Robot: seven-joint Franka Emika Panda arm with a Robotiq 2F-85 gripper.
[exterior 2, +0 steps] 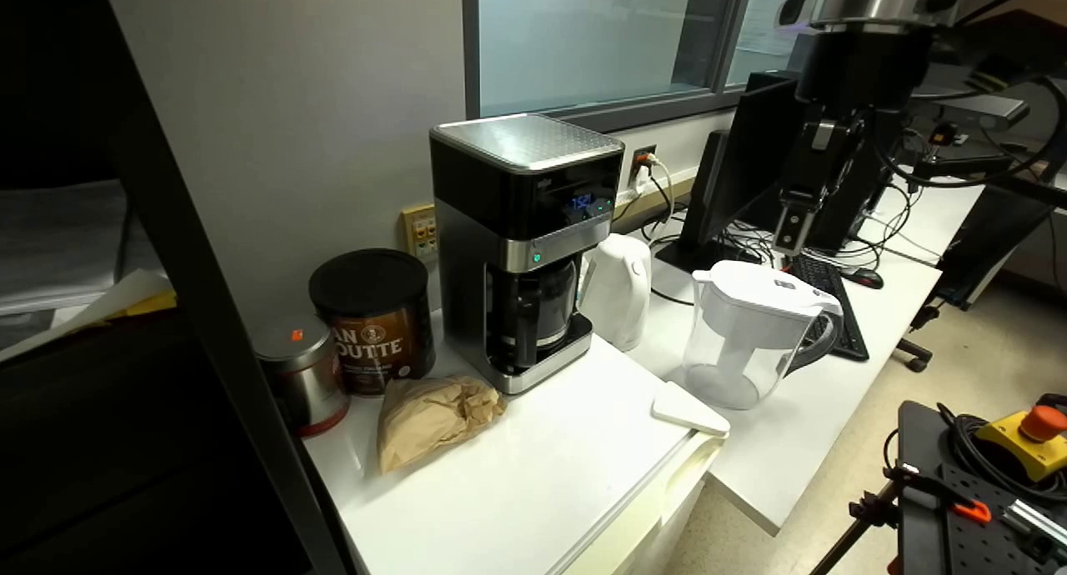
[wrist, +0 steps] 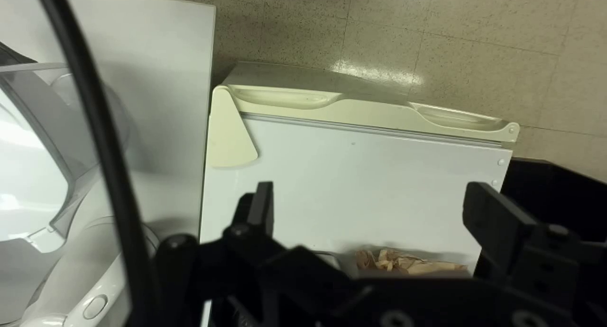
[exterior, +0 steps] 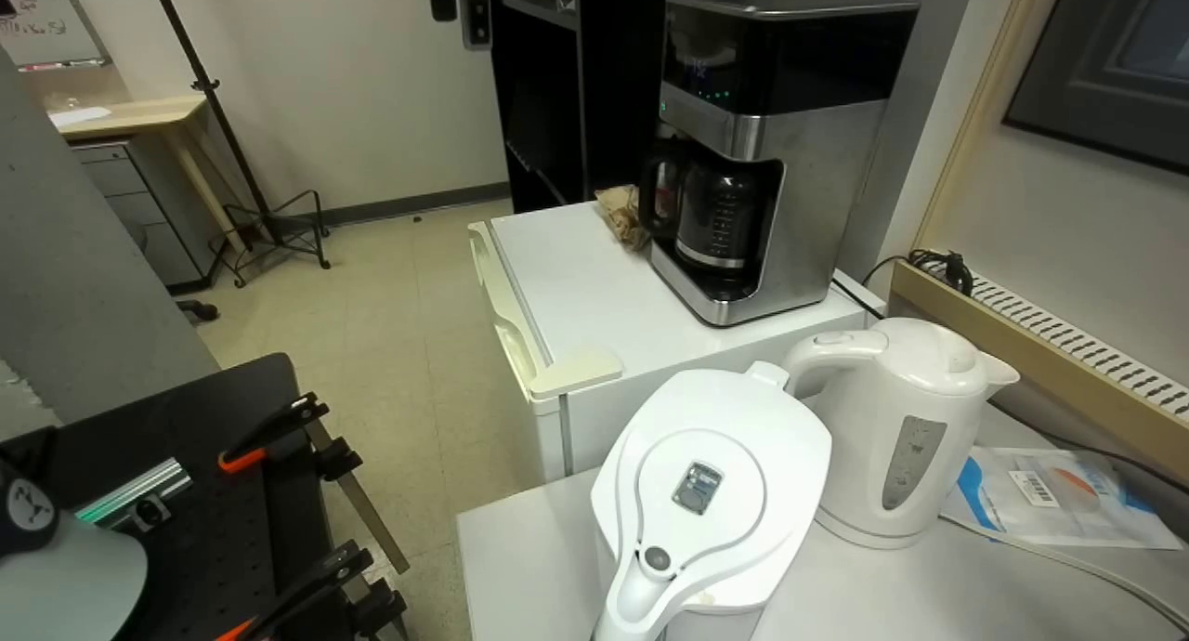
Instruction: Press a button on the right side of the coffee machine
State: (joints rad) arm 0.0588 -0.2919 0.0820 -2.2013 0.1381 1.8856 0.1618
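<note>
The end effector [wrist: 367,199] is spread wide, holding nothing. On the mini fridge [exterior 2: 542,467] stands the drip coffee maker [exterior 2: 518,252], probably stiff and fairly heavy, needing no grasp, just a light push on the right of its control panel [exterior 2: 575,196].

White surface [exterior 2: 533,475] — coffee machine [exterior 2: 521,250], bag [exterior 2: 435,422], probably canisters [exterior 2: 373,329] too.

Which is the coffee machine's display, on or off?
On: in an exterior view, the display on the coffee machine glows blue, and a green light shines below.
</note>
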